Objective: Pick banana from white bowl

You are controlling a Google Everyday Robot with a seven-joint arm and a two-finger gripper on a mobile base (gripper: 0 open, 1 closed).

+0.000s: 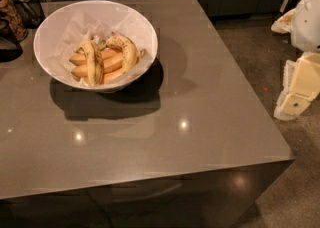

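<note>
The white bowl [50, 27] stands on the far left part of the grey table, lined with crumpled white paper. Inside it lies the banana [128, 49], curved, yellow with brown speckles, on the right side of the pile. A yellow banana with a long dark streak [94, 63] lies to its left. Smoother orange-yellow bananas [111, 65] lie beneath them. My gripper [294, 97], a cream and white part of the arm, is at the right edge of the view, past the table's right edge and above the floor, far from the bowl.
The grey table [200, 122] has its right and front edges in view. A black wire basket [27, 4] and a dark object [7, 42] stand at the far left. Dark cabinets run along the back. Speckled floor lies to the right.
</note>
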